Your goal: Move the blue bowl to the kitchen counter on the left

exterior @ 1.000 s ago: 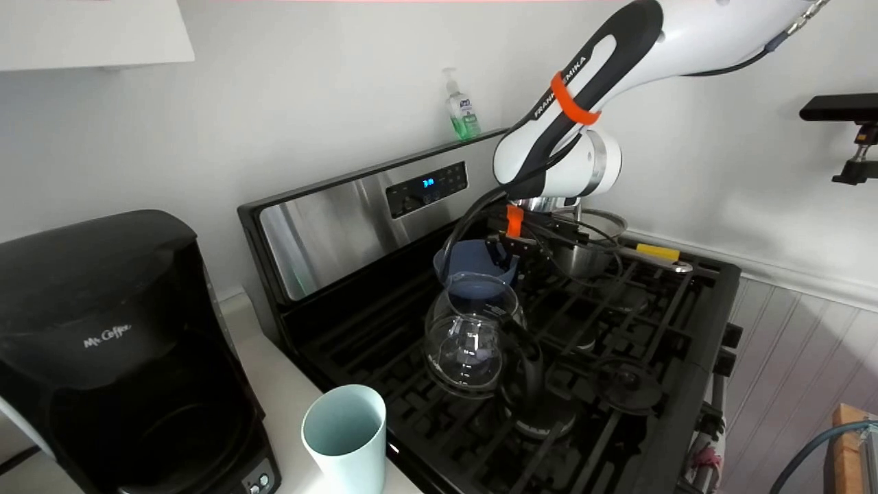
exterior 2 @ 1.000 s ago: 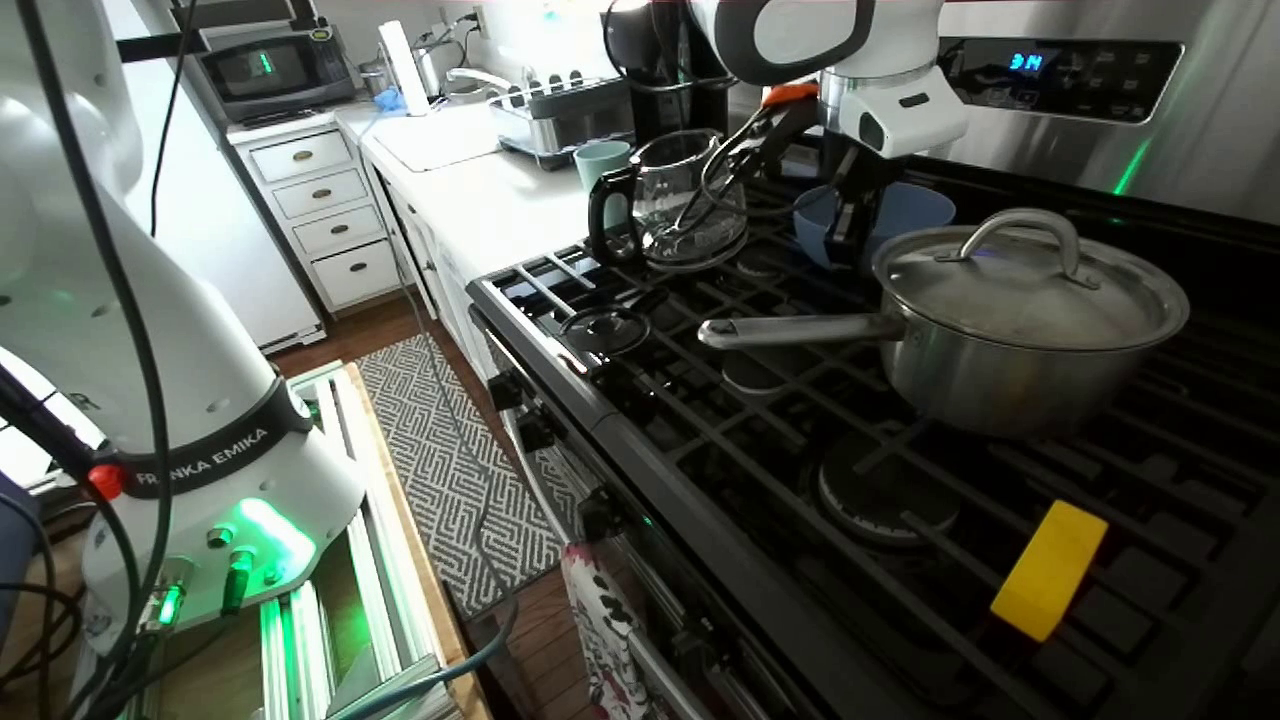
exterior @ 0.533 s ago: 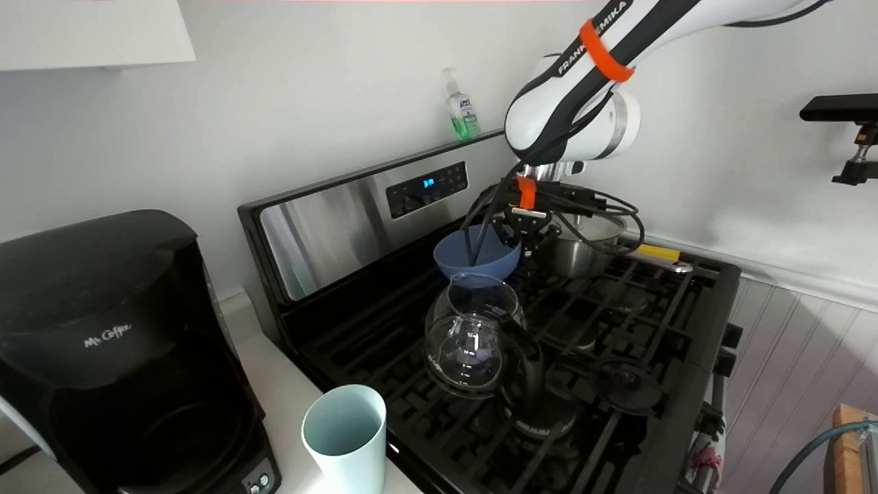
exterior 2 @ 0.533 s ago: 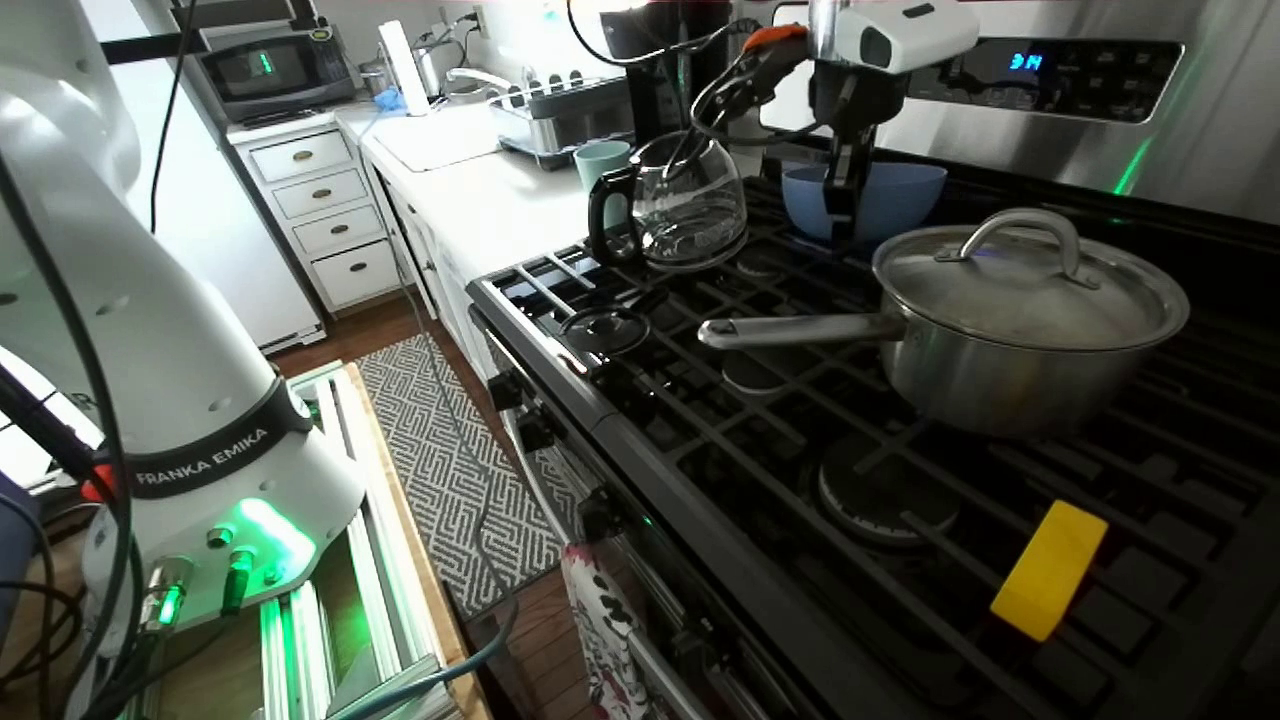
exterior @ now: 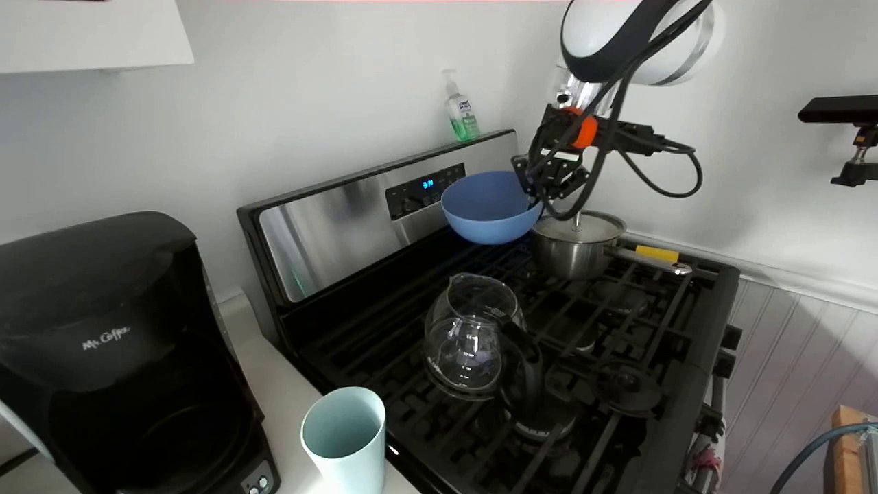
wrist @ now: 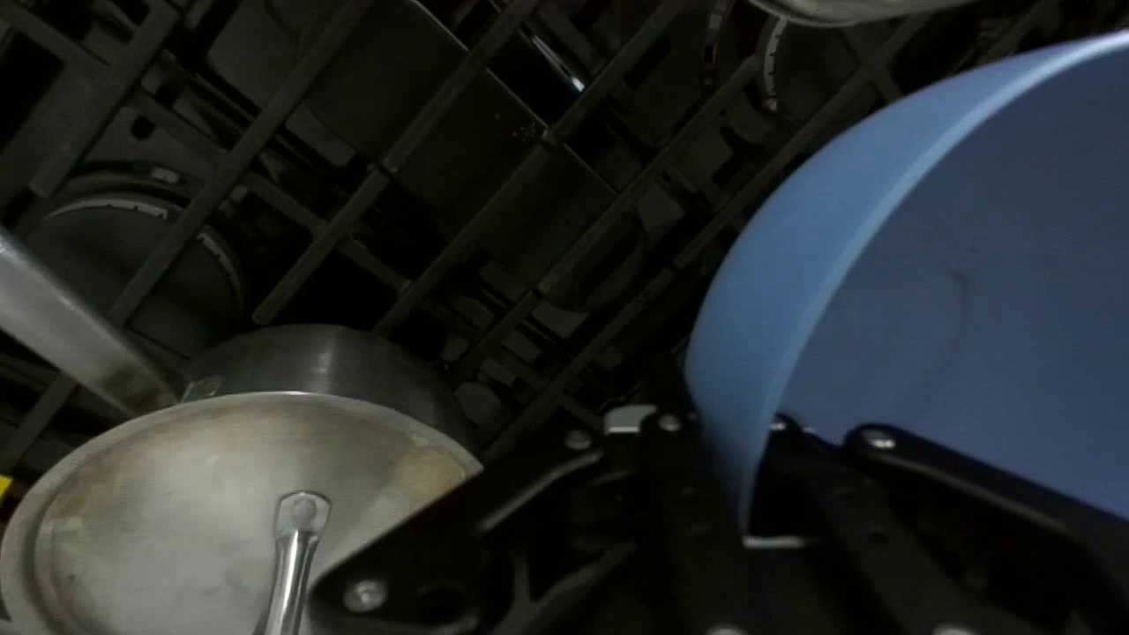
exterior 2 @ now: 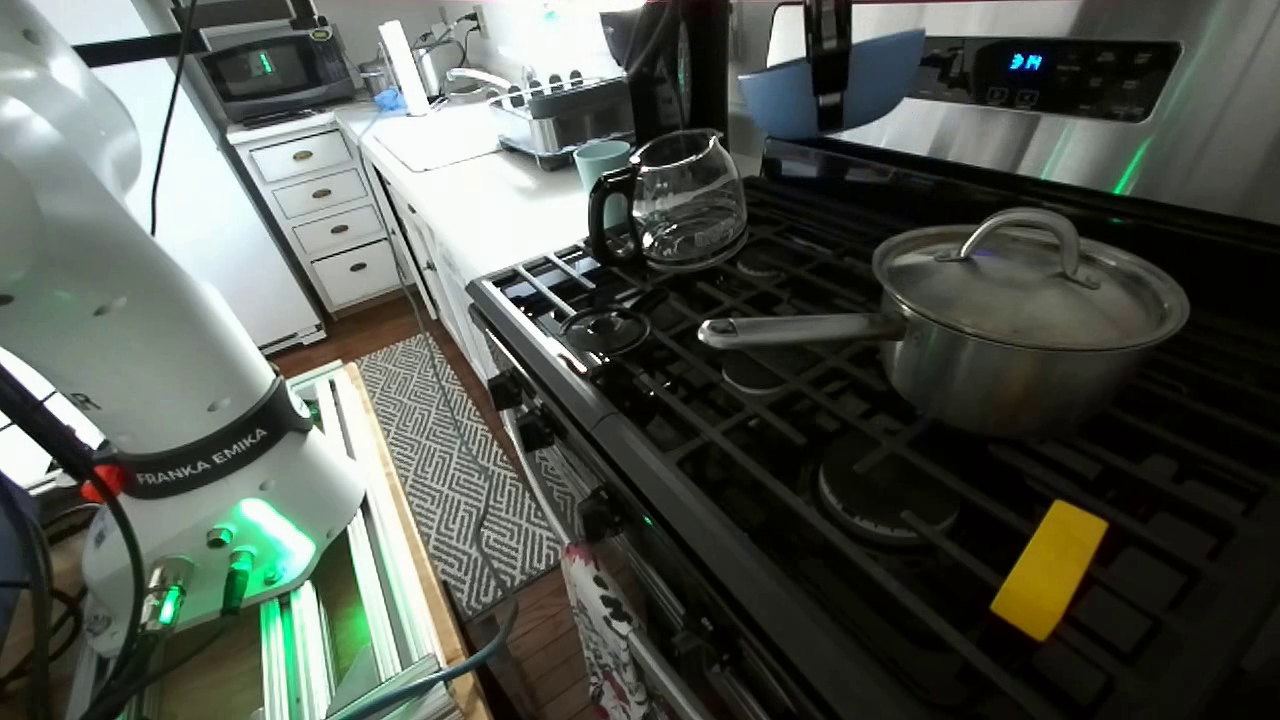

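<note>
The blue bowl point(exterior: 487, 228) hangs in the air above the back of the black stove, in front of its control panel. It also shows in an exterior view point(exterior 2: 882, 80), slightly tilted. My gripper point(exterior: 535, 195) is shut on the bowl's rim on the saucepan side. In the wrist view one finger is outside the bowl wall and one inside, with the rim between them at the gripper point(wrist: 736, 432); the bowl point(wrist: 988, 265) fills the right side. The off-white kitchen counter point(exterior: 278, 367) lies beside the stove, past the carafe; it also shows in an exterior view point(exterior 2: 500, 205).
A glass carafe point(exterior: 473, 343) stands on the grates between bowl and counter. A lidded saucepan point(exterior 2: 1030, 370) is on the stove near the gripper. A teal cup point(exterior: 346, 439) and coffee maker point(exterior: 110, 302) stand on the counter. A sanitizer bottle point(exterior: 463, 116) sits on the stove's back ledge.
My gripper has risen, lifting the blue bowl from the stove grates into the air. The carafe, saucepan and cup have not moved.
</note>
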You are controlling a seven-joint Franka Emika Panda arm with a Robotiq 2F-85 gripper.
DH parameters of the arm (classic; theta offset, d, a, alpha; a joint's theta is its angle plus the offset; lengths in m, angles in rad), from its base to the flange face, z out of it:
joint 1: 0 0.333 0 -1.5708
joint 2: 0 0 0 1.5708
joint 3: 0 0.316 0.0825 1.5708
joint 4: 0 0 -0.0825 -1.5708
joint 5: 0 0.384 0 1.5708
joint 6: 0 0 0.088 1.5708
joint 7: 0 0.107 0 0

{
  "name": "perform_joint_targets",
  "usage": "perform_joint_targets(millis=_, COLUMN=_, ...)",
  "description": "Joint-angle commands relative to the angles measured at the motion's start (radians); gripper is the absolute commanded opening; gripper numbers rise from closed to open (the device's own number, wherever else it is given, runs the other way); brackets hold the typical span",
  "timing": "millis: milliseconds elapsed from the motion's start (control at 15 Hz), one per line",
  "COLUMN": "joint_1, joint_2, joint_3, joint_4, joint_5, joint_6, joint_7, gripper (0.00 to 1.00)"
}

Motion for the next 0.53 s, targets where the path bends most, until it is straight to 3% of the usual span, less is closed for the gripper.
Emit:
perform_joint_targets(millis=0, joint_1=-0.022, joint_2=-0.199, joint_3=0.025, joint_4=-0.072, joint_5=-0.009, joint_6=-0.144, joint_7=-0.126, gripper=0.02)
perform_joint_targets(millis=267, joint_1=0.019, joint_2=-0.31, joint_3=0.066, joint_4=-0.063, joint_5=0.03, joint_6=-0.353, joint_7=-0.265, gripper=0.02)
perform_joint_targets(millis=467, joint_1=0.072, joint_2=-0.348, joint_3=0.118, joint_4=-0.094, joint_5=0.068, joint_6=-0.4, joint_7=-0.334, gripper=0.02)
